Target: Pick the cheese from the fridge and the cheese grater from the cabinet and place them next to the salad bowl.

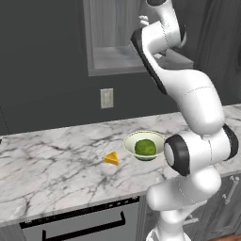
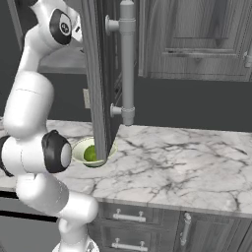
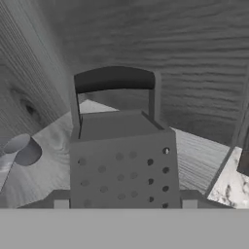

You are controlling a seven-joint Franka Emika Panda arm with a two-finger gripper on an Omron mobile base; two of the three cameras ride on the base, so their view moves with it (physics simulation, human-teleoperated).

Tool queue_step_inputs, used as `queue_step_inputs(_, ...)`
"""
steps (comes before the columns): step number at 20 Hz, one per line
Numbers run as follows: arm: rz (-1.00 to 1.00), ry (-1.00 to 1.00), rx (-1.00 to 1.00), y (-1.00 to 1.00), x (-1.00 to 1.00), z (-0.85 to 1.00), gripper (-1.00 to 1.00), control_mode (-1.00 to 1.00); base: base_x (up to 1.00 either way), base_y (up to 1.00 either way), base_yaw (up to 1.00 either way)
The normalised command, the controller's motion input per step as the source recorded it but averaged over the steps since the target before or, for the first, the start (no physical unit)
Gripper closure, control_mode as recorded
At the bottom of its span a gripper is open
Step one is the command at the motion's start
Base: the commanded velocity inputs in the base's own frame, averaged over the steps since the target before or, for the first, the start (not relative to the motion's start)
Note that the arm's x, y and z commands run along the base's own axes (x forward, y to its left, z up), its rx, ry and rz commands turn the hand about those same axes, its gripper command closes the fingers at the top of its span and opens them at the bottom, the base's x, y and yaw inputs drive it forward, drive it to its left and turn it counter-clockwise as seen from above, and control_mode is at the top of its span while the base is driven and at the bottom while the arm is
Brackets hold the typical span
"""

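Two pincer [image 3: 124, 206] tips astride the cheese grater [image 3: 121, 160], grip uncertain; cabinet [image 3: 185, 58] walls close behind.

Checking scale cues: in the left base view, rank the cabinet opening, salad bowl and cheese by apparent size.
1. cabinet
2. salad bowl
3. cheese
The cabinet sits farther back, yet looks clearly largest.

Your arm [image 1: 188, 108] rises from the base, bends at the elbow and reaches up and away from you, its forearm angled toward the upper left. In the hand view, the two fingertips [image 3: 61, 203] stand apart at the bottom edge, one on each side.
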Motion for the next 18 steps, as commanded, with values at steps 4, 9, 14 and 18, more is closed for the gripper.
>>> queue_step_inputs(4, 0.02, -0.09, 0.00, 0.33, -0.61, -0.01, 1.00, -1.00, 0.00, 0.00, 0.00)
queue_step_inputs(9, 0.05, -0.04, 0.00, 0.28, -0.62, -0.01, 1.00, -1.00, 0.00, 0.00, 0.00)
queue_step_inputs(14, 0.05, 0.00, 0.00, 0.29, -0.59, 0.00, 1.00, -1.00, 0.00, 0.00, 0.00)
queue_step_inputs(18, 0.06, 0.00, -0.01, 0.23, -0.65, 0.00, 1.00, -1.00, 0.00, 0.00, 0.00)
